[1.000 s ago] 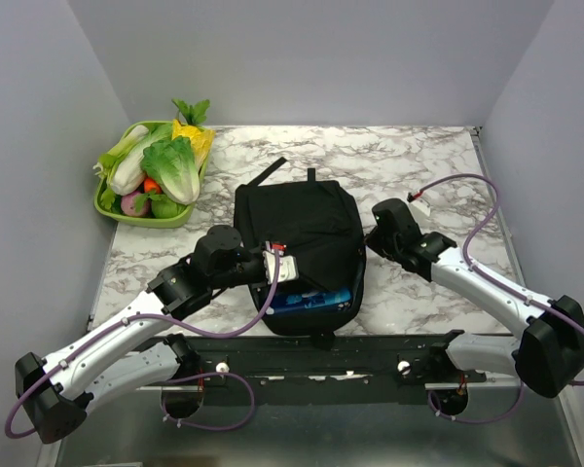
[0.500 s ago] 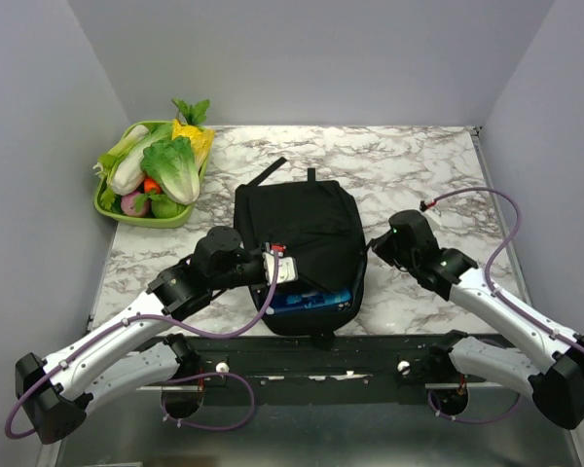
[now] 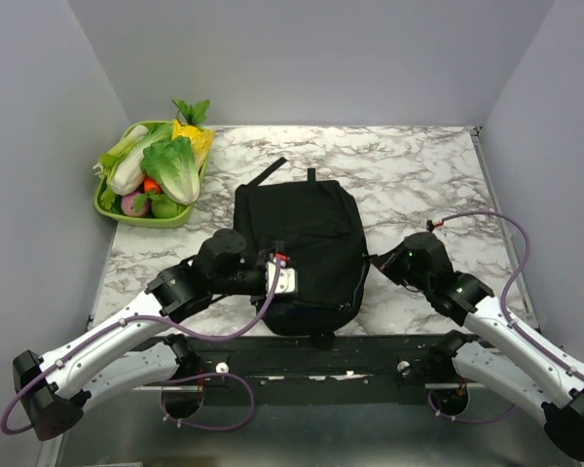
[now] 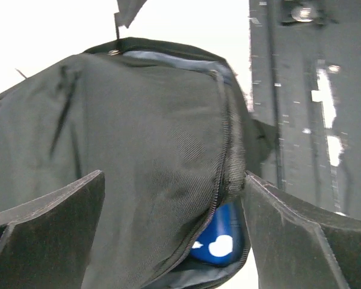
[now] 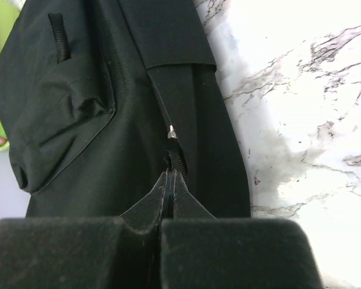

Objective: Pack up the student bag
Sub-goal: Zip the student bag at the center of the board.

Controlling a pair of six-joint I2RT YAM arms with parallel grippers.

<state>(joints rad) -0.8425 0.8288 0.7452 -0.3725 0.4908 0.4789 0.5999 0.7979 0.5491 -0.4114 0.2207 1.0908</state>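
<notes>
The student bag (image 3: 302, 233) lies flat in the middle of the marble table, black and floppy. My left gripper (image 3: 297, 282) hovers over its near-left part, open. In the left wrist view the wide fingers (image 4: 54, 211) straddle the bag's flap (image 4: 138, 138), and the right finger touches the zipper edge. A blue glasses case (image 4: 225, 241) shows through the gap under the flap. My right gripper (image 3: 378, 258) is at the bag's right side, shut. In the right wrist view its tips (image 5: 170, 173) pinch the small zipper pull (image 5: 169, 159) on the side zipper.
A green tray (image 3: 112, 209) of toy vegetables (image 3: 170, 165) stands at the back left by the wall. Bare marble (image 3: 419, 175) lies behind and to the right of the bag. A black rail (image 3: 321, 355) runs along the near edge.
My left gripper has opened and let go of the flap, which has dropped over the blue case. My right gripper has moved along the bag's right side toward the near edge.
</notes>
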